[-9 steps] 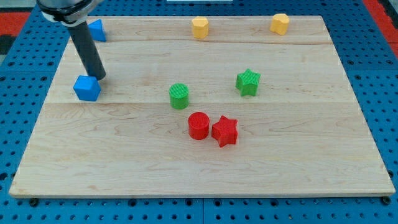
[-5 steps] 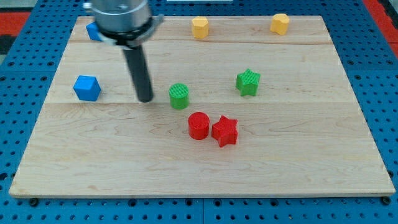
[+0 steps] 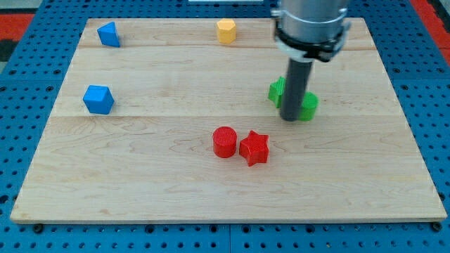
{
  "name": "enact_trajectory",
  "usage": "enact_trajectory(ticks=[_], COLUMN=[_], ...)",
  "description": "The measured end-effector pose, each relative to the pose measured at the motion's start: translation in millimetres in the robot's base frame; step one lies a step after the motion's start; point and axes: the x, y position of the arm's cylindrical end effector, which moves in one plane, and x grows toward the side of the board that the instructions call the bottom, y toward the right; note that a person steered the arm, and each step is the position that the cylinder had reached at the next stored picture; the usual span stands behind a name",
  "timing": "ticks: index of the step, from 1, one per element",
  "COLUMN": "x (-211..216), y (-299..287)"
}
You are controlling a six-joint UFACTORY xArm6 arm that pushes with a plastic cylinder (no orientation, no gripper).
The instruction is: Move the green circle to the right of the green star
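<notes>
The dark rod stands near the board's middle right, and my tip (image 3: 291,117) rests on the wood. The green circle (image 3: 308,106) pokes out just to the view's right of the rod, touching or almost touching it. The green star (image 3: 275,91) shows on the rod's left side, partly hidden behind the rod. The circle sits right of the star and slightly lower.
A red circle (image 3: 225,141) and a red star (image 3: 254,147) sit side by side below the tip, to its left. Two blue blocks (image 3: 98,99) (image 3: 108,34) are at the left. A yellow block (image 3: 226,31) is at the top.
The rod swept from the left of the green circle to the right, past the star. The green circle moved from the board's middle to the star's right side. The second yellow block is now hidden.
</notes>
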Motion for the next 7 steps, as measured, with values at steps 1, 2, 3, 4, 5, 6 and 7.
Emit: enact_trajectory(ticks=[1, 2, 3, 4, 5, 6, 7], x=[0, -1, -20, -23, -23, -23, -23], y=[26, 28, 51, 43, 29, 14, 4])
